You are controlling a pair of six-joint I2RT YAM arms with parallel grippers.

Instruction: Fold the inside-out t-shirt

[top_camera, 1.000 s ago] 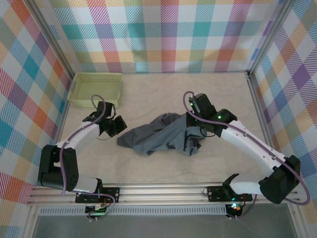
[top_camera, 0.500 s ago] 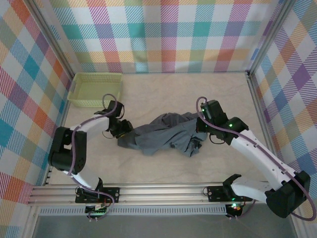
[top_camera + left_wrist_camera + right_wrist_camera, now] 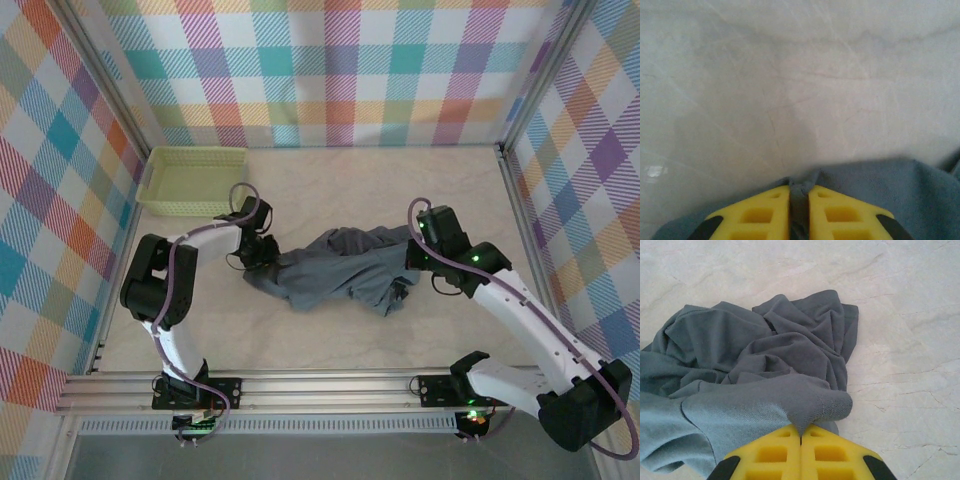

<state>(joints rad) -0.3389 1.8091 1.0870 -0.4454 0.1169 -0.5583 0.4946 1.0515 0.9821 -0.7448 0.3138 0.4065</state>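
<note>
Top external view showed the crumpled slate blue-grey soft-cloth t-shirt [image 3: 335,278] lying mid-way across the pale marbled worktop [image 3: 330,185], its long axis running left to right between the arms. At its left end, the left hand [image 3: 799,190] had its yellow fingers together, pinching a thin fold of hem. At its right end, the right hand [image 3: 801,430] was clamped on a rounded fold. Each arm was nearest its own end.

Lab test cell: plaid walls [image 3: 330,70], aluminium rail [image 3: 320,385].
</note>
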